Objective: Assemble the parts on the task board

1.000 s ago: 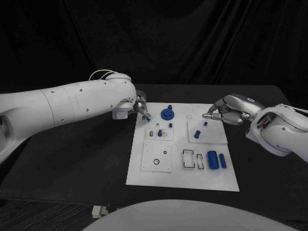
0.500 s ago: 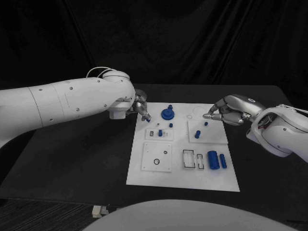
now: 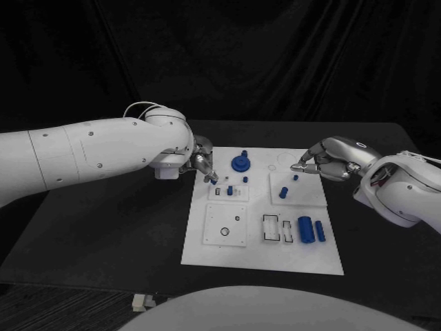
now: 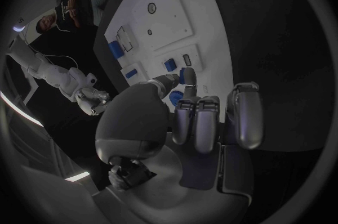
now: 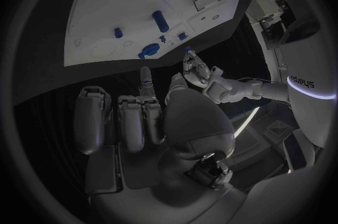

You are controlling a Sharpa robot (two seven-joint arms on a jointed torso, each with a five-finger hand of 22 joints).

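Fingers of the left robot hand [image 3: 202, 164] have risen a little above the board [image 3: 263, 258] at the frame's middle, pinching a small blue part [image 4: 187, 75] near its upper left corner, likely ready to place. Right robot hand [image 3: 325, 160] stays curled at the board's upper right edge, holding nothing.

The task board [image 3: 262, 258] is laid on the middle of the bench [image 3: 111, 227]. A round part [image 3: 240, 164] is stood near its far edge, and two cylindrical parts [image 3: 304, 229] are laid side by side near its right edge. The left hand [image 3: 202, 163] is placed at the board's far left corner, the right hand [image 3: 323, 159] at its far right corner.
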